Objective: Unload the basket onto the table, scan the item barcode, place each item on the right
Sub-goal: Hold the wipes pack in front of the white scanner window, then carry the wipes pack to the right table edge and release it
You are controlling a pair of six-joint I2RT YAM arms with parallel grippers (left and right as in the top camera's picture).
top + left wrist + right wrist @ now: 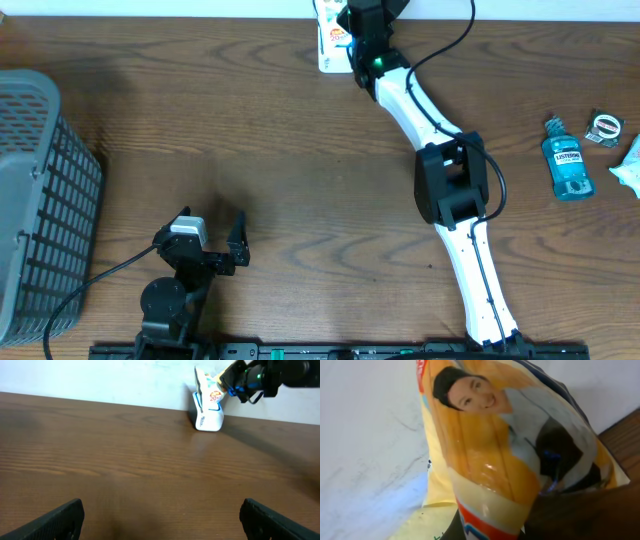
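Right hand extended far, pinching pouch; left hand spread wide.

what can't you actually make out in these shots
- Barcode on the pouch: none shows in any view; right wrist is too close.
- Hold of the right jaws on the pouch: overhead, the arm covers it; left wrist, too small.
- Basket: cut off by overhead's left edge.
- White item: cut off by overhead's right edge.

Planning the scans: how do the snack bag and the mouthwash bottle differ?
The snack bag stands upright at the far wall, the right tool at its top; the mouthwash bottle lies flat. The bag is white and orange, the bottle blue. Both rest on the table.
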